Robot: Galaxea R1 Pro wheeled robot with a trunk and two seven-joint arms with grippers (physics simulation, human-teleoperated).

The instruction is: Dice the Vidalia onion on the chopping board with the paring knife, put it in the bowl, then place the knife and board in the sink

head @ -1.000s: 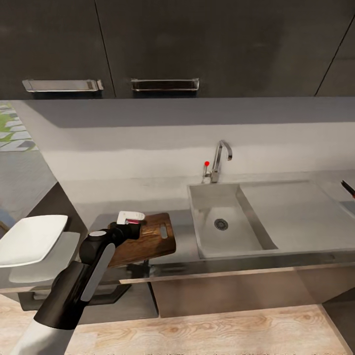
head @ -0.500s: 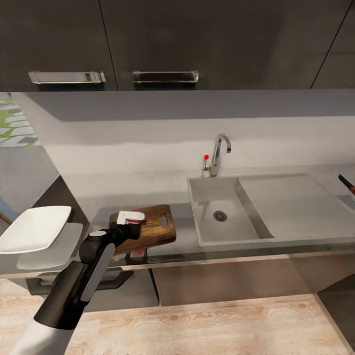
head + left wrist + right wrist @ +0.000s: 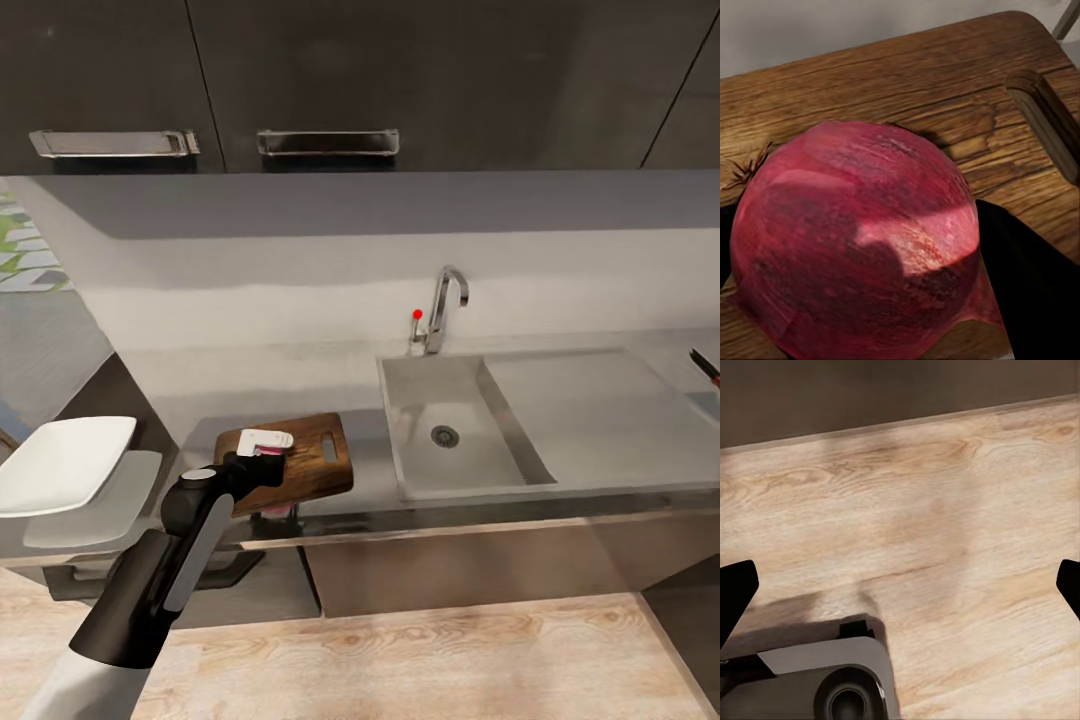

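My left gripper (image 3: 268,450) is shut on the Vidalia onion (image 3: 855,240), a pinkish-red bulb, and holds it over the near left part of the dark-brown chopping board (image 3: 315,462). I cannot tell whether the onion touches the wood. The board lies on the grey countertop (image 3: 250,390), left of the sink (image 3: 470,492), whose basin holds nothing. The white bowl (image 3: 65,462) sits at the far left. At the right edge, beyond the drainboard, the paring knife (image 3: 705,365) pokes into view. My right gripper (image 3: 900,585) hangs open over the wooden floor.
A chrome faucet (image 3: 445,300) with a red knob stands behind the basin. The flat drainboard (image 3: 590,410) stretches to the right. Dark wall cabinets (image 3: 330,90) hang above the counter. Part of my own base (image 3: 832,682) lies under the right gripper.
The whole head view has shifted, so the counter and board sit slightly higher in the picture. The left gripper still holds the onion over the board.
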